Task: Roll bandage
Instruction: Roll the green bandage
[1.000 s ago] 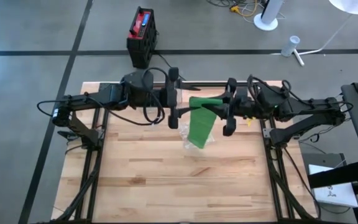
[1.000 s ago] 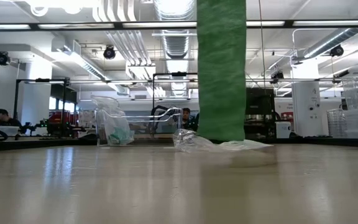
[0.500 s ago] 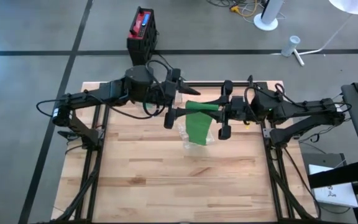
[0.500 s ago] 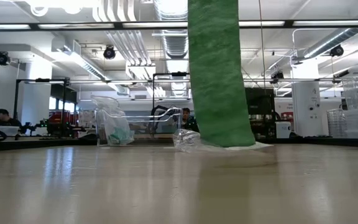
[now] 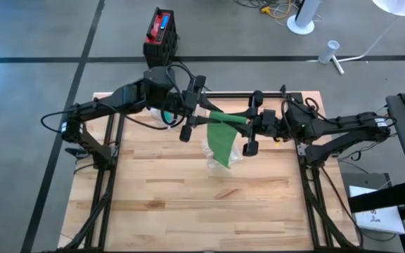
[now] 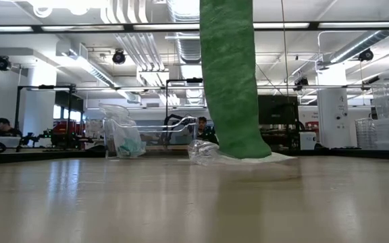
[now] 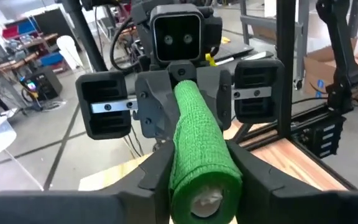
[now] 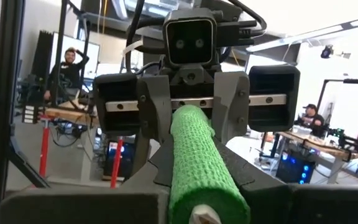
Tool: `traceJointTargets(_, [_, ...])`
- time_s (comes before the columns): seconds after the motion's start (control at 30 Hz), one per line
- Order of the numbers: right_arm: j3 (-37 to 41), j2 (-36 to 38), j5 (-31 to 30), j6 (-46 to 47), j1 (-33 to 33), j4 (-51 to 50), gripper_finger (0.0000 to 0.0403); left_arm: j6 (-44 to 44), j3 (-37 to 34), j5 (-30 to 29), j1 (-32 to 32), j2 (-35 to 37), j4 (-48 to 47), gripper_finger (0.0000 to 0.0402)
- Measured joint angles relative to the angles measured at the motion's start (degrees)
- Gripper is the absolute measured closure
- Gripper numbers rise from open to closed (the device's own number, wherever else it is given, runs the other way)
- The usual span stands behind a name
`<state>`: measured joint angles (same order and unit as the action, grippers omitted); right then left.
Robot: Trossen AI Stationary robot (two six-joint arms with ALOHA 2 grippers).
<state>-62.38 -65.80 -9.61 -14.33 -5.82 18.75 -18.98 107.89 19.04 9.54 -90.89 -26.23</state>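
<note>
One green bandage (image 5: 223,138), one clear wrapper (image 5: 209,150) near worktop (image 5: 188,204) back edge. Two grippers: left (image 5: 190,114), right (image 5: 253,128). One red-black box (image 5: 160,39) on floor.

**Legible text: none found**

All four views were checked for print, labels, brands, numbers and signs. No lettering could be read on the table, the arms or the room behind. A white sheet (image 5: 380,218) at the near right edge of the high view carried dark marks, too small to make out.
</note>
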Motion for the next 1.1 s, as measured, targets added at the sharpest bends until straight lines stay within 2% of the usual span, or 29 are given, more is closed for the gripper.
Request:
traceJointTargets(0.3, [0.08,0.06,0.38,0.14,0.31,-1.33,0.0355,1.05,0.53,-0.19,0.02,-0.81,-2.13,0.0292])
traceJointTargets(0.37, [-0.25,0.13,0.18,1.74,0.31,-2.2,0.0355,0.6,0.53,-0.19,0.02,-1.01,-2.08,0.0311])
traceJointTargets(0.47, [-0.72,0.11,-3.77,6.33,0.2,-2.37,0.0351,-1.78,0.53,-0.52,0.37,-1.01,-1.86,0.0359])
traceJointTargets(0.53, [-0.76,0.11,-5.01,9.53,0.2,-2.99,0.0324,-2.75,0.53,-0.57,1.16,-1.01,-1.89,0.0367])
traceJointTargets(0.67, [-0.33,0.11,-5.14,17.25,0.73,-3.18,0.0242,-4.3,0.41,0.27,3.26,-1.04,-2.56,0.0367])
traceJointTargets(0.87, [0.65,1.62,-3.95,30.05,2.92,-7.09,0.0137,-16.59,-0.79,0.5,3.77,-1.05,-4.4,0.0367])
traceJointTargets(1.0, [3.16,2.64,-4.7,35.85,4.38,-5.46,0.0095,-21.17,-2.2,0.21,5.0,-0.9,-4.25,0.0367])
traceJointTargets(1.1, [5.63,2.69,-5.07,39.24,5.64,0.13,0.0087,-22.1,-3.07,2.54,6.81,-0.9,-3.33,0.0367])
